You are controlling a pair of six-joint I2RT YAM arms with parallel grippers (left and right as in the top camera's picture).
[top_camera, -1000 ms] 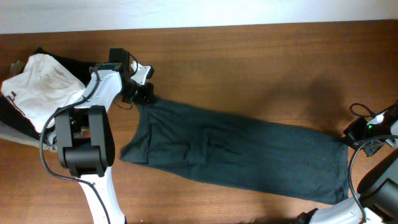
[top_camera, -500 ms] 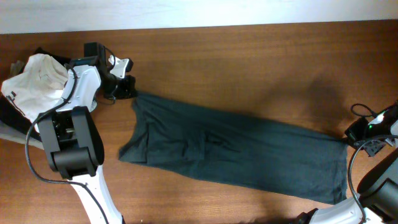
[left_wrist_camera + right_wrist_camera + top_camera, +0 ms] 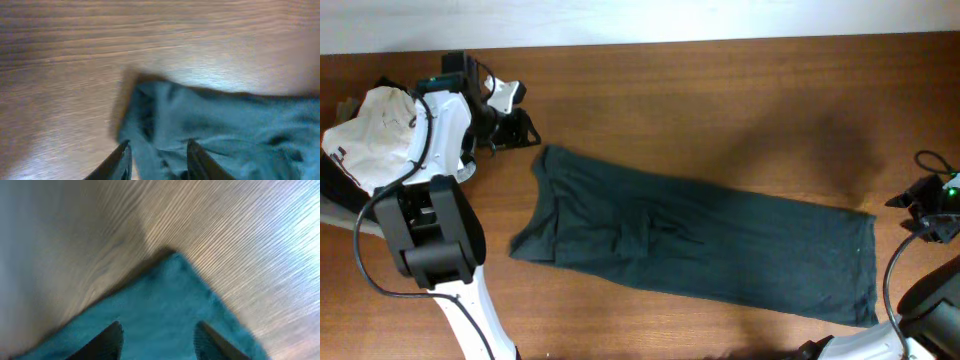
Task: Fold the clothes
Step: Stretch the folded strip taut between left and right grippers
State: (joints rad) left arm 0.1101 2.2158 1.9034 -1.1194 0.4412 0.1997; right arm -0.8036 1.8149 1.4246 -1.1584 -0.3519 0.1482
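A dark teal garment lies spread flat and slantwise across the wooden table. My left gripper is open just up and left of the garment's top left corner, apart from it. In the left wrist view the open fingers hover over that rumpled corner. My right gripper is open to the right of the garment's right corner, apart from it. In the right wrist view the open fingers frame the pointed corner.
A pile of clothes sits at the far left edge, with a white garment on top of dark ones. A white wall strip runs along the table's far edge.
My left gripper let go of the top left corner and drew back up and left. My right gripper rose off the right corner. The garment lies about as long as before.
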